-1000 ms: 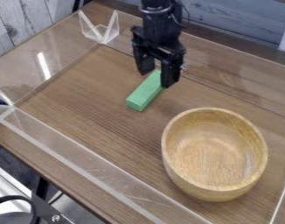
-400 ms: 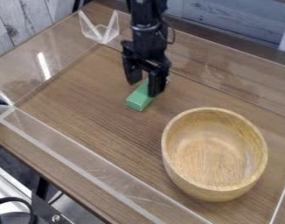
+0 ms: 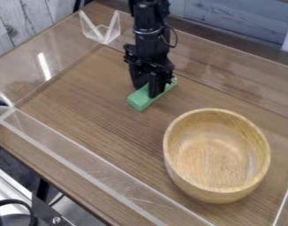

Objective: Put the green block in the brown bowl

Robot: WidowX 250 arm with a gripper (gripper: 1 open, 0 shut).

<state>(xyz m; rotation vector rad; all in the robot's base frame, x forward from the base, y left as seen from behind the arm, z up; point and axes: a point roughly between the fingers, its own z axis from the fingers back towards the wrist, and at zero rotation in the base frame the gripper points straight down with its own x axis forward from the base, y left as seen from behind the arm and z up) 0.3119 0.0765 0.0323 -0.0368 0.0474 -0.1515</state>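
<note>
The green block lies on the wooden table, left of and behind the brown bowl. My black gripper stands straight down over the block's far half. Its fingers are drawn in against the block's long sides, and the block's near end sticks out below them. The block still rests on the table. The bowl sits empty at the front right, less than half a bowl's width away from the gripper.
Clear acrylic walls ring the table along the front and left edges. A clear plastic stand sits at the back left corner. Bare wood lies between the block and the bowl.
The gripper has shifted left from beside the block, come down over it, and drawn its fingers in from wide open onto the block's sides. The block has turned slightly.
</note>
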